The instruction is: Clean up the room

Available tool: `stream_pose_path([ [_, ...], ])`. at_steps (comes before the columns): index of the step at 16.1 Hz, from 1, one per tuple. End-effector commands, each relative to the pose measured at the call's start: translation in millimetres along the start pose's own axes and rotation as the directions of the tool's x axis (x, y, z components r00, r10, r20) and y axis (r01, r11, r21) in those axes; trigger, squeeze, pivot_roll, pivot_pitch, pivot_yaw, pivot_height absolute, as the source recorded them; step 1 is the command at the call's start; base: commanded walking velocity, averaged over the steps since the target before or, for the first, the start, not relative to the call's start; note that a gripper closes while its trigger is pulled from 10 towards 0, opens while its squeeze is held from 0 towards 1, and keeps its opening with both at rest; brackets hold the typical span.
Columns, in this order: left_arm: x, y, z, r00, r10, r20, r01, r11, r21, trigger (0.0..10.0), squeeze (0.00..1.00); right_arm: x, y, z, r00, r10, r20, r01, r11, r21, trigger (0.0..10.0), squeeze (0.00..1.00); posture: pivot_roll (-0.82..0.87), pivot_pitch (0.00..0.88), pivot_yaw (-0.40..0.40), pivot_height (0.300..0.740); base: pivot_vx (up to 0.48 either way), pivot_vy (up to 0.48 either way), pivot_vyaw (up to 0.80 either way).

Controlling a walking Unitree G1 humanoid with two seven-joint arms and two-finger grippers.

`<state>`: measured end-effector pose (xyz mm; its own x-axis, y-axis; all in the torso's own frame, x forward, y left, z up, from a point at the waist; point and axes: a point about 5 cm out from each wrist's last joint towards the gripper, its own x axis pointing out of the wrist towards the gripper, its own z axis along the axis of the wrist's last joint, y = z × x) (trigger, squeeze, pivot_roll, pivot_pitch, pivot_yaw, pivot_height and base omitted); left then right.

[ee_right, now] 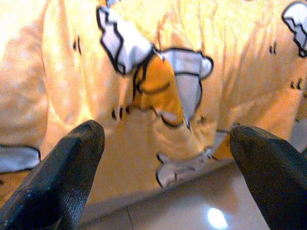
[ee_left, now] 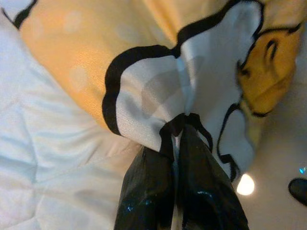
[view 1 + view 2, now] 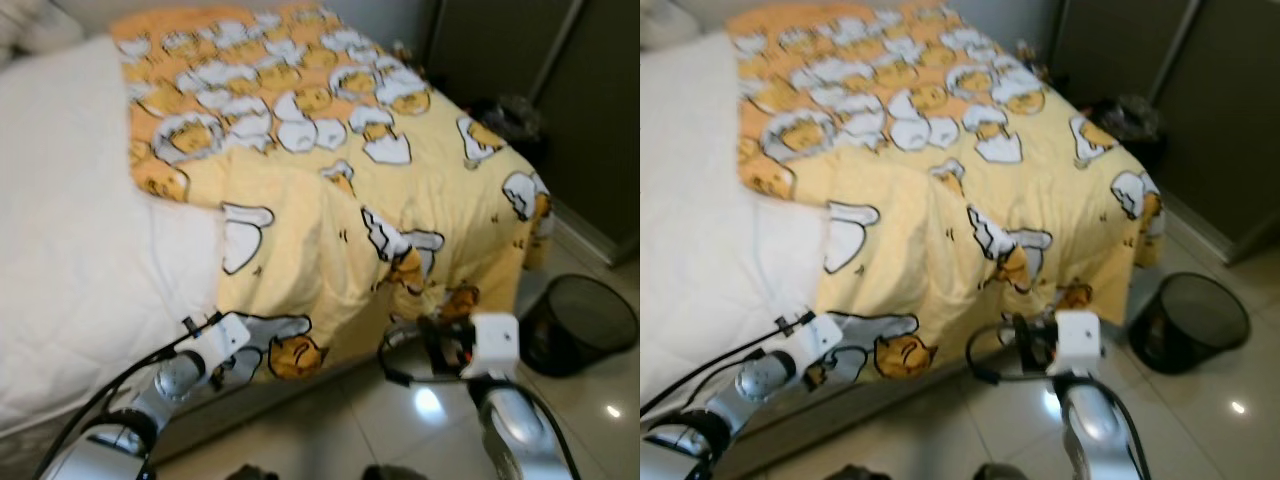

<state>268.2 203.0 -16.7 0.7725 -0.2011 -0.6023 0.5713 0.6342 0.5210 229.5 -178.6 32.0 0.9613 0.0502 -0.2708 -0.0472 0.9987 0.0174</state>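
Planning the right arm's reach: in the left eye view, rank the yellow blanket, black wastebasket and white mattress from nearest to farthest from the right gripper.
1. Yellow blanket, directly ahead of the right gripper.
2. Black wastebasket, on the floor to its right.
3. White mattress, far left.

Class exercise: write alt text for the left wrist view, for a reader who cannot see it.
The left gripper is shut on the edge of a yellow cartoon-print blanket, bunching the cloth at its black fingertips. White bedding lies beside the blanket, and glossy floor tile shows past its hanging edge.
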Motion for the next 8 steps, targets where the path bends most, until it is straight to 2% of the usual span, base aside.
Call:
stream_pose_path([
  [1, 1.7, -7.9, 5, 0.999, -0.029, 0.032, 0.029, 1.0, -0.003, 10.0, 0.0, 3.9, -3.6, -2, 0.999, -0.033, 0.007, 0.033, 0.999, 0.006, 10.0, 0.0, -0.12, 0.0, 0.071, 0.74, 0.0, 0.0, 0.0],
  [3, 3.8, -19.7, 13, 0.994, -0.083, 0.07, 0.082, 0.996, 0.02, 10.0, 0.0, 10.9, -4.9, -1, 0.999, -0.047, 0.018, 0.047, 0.999, 0.011, 10.0, 0.0, -0.12, 0.0, 0.083, 0.74, 0.0, 0.0, 0.0],
  [4, 5.4, -27.1, 17, 0.991, -0.104, 0.084, 0.107, 0.994, -0.026, 10.0, 0.0, 11.5, -5.5, -3, 0.999, -0.047, 0.021, 0.047, 0.999, 0.009, 10.0, 0.0, -0.11, 0.0, 0.083, 0.74, 0.0, 0.0, 0.0],
  [5, 5.9, -28.4, 18, 0.99, -0.107, 0.087, 0.111, 0.993, -0.045, 10.0, 0.0, 11.5, -6.1, -3, 0.999, -0.047, 0.021, 0.047, 0.999, 0.008, 10.0, 0.0, -0.12, 0.0, 0.081, 0.74, -0.274, 0.0, 0.0],
  [6, 6.6, -32.0, 20, 0.99, -0.101, 0.097, 0.112, 0.988, -0.11, 10.0, 0.0, 10.7, -8.0, -5, 0.999, -0.045, 0.019, 0.045, 0.999, 0.002, 10.0, 0.0, -0.12, 0.0, 0.079, 0.74, -0.356, 0.0, 0.0],
  [8, 7.4, -38.4, 22, 0.989, -0.098, 0.106, 0.116, 0.978, -0.174, 10.0, 0.0, 9.0, -11.2, -7, 0.999, -0.045, 0.012, 0.045, 0.999, -0.005, 10.0, 0.0, -0.13, 0.0, 0.063, 0.74, -0.354, 0.0, 0.0],
])
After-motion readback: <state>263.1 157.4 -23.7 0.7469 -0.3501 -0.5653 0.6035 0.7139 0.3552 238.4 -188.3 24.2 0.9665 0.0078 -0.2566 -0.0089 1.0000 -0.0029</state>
